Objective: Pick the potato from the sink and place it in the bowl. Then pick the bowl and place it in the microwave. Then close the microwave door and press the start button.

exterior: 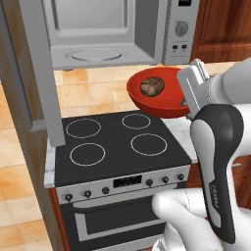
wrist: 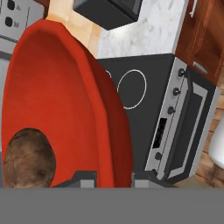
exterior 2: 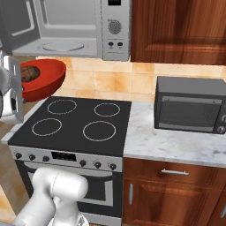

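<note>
The red bowl (exterior: 164,103) hangs tilted in the air over the back right of the stove, just below the microwave (exterior: 108,29). The brown potato (exterior: 152,86) lies inside the bowl. My gripper (exterior: 186,100) is shut on the bowl's right rim. In the hand view the bowl (wrist: 57,96) rises between my fingertips (wrist: 83,177), with the potato (wrist: 29,157) low inside it. From the right, the bowl (exterior 2: 46,84) and potato (exterior 2: 30,73) hang at the left edge. The microwave door (exterior: 39,73) stands swung open to the left, and the cavity holds a turntable. The sink is out of view.
A black four-burner stove (exterior: 112,142) lies under the bowl. To its right, a dark-grey countertop oven (exterior 2: 190,106) stands on the marble counter (exterior 2: 167,148). The microwave's control panel (exterior 2: 115,26) sits right of the cavity. Wooden cabinets (exterior 2: 176,26) hang at the upper right.
</note>
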You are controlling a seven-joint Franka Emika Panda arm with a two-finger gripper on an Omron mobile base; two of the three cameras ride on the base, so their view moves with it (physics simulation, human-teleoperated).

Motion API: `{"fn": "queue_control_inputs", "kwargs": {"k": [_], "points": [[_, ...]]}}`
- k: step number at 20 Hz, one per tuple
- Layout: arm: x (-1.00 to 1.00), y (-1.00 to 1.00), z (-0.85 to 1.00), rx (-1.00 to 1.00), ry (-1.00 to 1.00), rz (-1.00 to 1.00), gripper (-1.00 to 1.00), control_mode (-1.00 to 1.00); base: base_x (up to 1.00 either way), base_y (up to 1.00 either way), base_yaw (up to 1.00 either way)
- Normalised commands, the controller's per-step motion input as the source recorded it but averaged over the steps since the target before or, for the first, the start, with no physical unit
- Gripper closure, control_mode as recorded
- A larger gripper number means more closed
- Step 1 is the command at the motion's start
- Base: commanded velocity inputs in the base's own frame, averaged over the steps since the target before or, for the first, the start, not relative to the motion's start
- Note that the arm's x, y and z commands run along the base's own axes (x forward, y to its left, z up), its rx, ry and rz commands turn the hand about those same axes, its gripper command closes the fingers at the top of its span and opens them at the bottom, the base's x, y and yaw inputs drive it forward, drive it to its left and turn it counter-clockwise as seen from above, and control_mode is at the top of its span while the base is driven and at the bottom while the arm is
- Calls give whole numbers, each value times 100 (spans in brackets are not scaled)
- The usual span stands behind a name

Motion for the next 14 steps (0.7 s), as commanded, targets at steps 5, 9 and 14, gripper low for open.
{"fn": "queue_control_inputs", "kwargs": {"k": [5, 9, 14], "points": [[0, 0, 0, 0, 0, 0, 100, 100, 12, 0, 0], [1, 0, 0, 0, 0, 0, 100, -100, 2, 0, 0], [31, 34, 15, 0, -7, 0, 100, -100, 0, 0, 0]]}}
